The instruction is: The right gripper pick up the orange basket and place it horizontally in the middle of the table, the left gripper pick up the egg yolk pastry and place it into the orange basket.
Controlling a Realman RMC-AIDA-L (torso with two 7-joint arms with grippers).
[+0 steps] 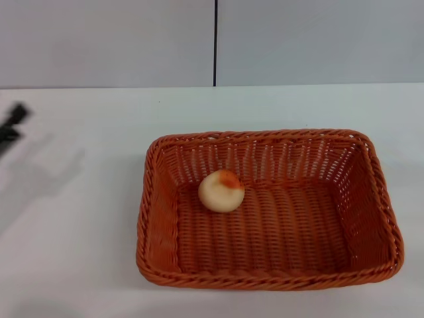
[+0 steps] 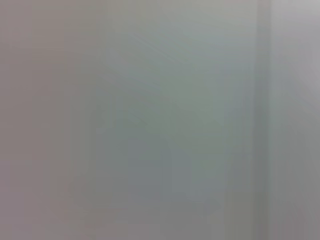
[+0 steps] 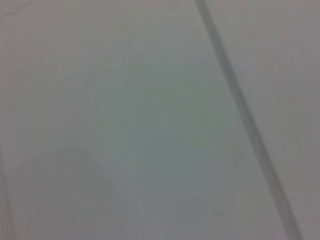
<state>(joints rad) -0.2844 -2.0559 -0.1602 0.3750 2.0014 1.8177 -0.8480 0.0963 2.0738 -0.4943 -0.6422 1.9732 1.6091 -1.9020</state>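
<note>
The orange basket (image 1: 268, 211) lies lengthwise across the white table (image 1: 79, 232), slightly right of centre in the head view. Inside it, toward its left half, rests the egg yolk pastry (image 1: 220, 191), a pale dome with an orange-red patch on top. My left gripper (image 1: 12, 124) shows only as a blurred black tip at the far left edge, well away from the basket and holding nothing I can see. The right gripper is out of view. Both wrist views show only plain grey-white surface.
A grey wall with a dark vertical seam (image 1: 215, 43) runs behind the table. The left gripper casts a faint shadow (image 1: 40, 175) on the tabletop at the left. White tabletop surrounds the basket on all sides.
</note>
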